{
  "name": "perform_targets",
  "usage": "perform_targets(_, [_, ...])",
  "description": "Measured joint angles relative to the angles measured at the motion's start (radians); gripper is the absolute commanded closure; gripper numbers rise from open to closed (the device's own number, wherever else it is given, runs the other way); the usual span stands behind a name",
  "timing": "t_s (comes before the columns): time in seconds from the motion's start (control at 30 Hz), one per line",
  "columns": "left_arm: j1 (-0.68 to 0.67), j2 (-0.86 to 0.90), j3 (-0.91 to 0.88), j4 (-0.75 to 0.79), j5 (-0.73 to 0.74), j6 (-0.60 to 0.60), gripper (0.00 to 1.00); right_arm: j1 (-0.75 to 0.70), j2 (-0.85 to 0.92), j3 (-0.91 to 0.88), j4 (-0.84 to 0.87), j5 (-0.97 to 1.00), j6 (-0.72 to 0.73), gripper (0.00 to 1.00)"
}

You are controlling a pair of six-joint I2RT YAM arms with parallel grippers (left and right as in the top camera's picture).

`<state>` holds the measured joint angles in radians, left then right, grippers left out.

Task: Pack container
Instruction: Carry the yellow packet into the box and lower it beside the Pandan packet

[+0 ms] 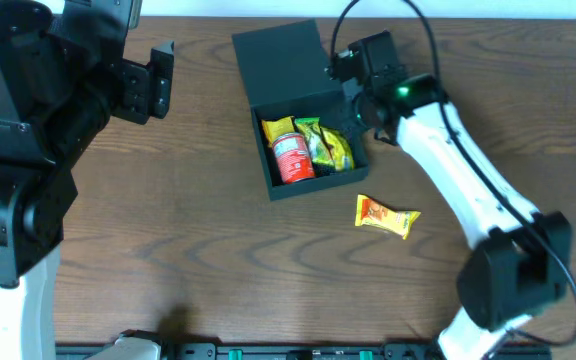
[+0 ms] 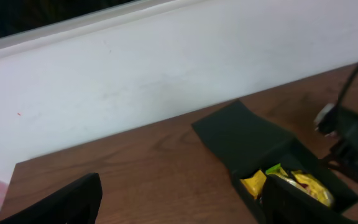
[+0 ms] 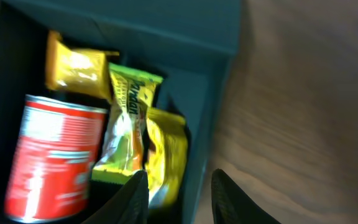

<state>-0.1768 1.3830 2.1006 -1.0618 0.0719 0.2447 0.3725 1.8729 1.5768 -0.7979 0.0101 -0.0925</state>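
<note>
Hovering over the 3 o'clock wall of the open container at mid-table: right gripper, narrowly parted, holding nothing. Hanging well off at its 9 o'clock: left gripper, wide, empty.

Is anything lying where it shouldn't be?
Yes. One orange snack packet lies on the table outside the open container, while the red can and other packets sit inside.

container inside: crowded by can, packets | right hand over right wall
</note>
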Motion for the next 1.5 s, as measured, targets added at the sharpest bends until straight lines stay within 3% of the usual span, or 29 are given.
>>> perform_targets(0.27, [0.0, -0.001, 0.0, 0.0, 0.0, 0.0, 0.16, 0.0, 0.116, 0.0, 0.001, -0.014, -0.022, 0.68])
perform_targets(0.43, [0.0, -0.002, 0.0, 0.0, 0.0, 0.0, 0.16, 0.0, 0.116, 0.031, -0.092, -0.019, -0.021, 0.7])
perform_targets(0.53, [0.0, -0.003, 0.0, 0.0, 0.0, 0.0, 0.16, 0.005, 0.116, 0.06, -0.19, -0.021, -0.02, 0.59])
perform_targets(0.8, [0.0, -0.003, 0.0, 0.0, 0.0, 0.0, 0.16, 0.018, 0.116, 0.064, -0.196, -0.028, -0.024, 0.56])
perform_targets(1.23, [0.0, -0.005, 0.0, -0.035, 0.0, 0.0, 0.16, 0.018, 0.26, 0.063, -0.121, -0.042, -0.029, 0.63])
perform_targets(1.37, [0.0, -0.005, 0.0, -0.035, 0.0, 0.0, 0.16, 0.019, 0.264, 0.063, -0.095, -0.041, -0.029, 0.69])
perform_targets(1.5, [0.0, -0.005, 0.0, -0.035, 0.0, 0.0, 0.16, 0.019, 0.264, 0.063, -0.078, -0.039, -0.032, 0.83])
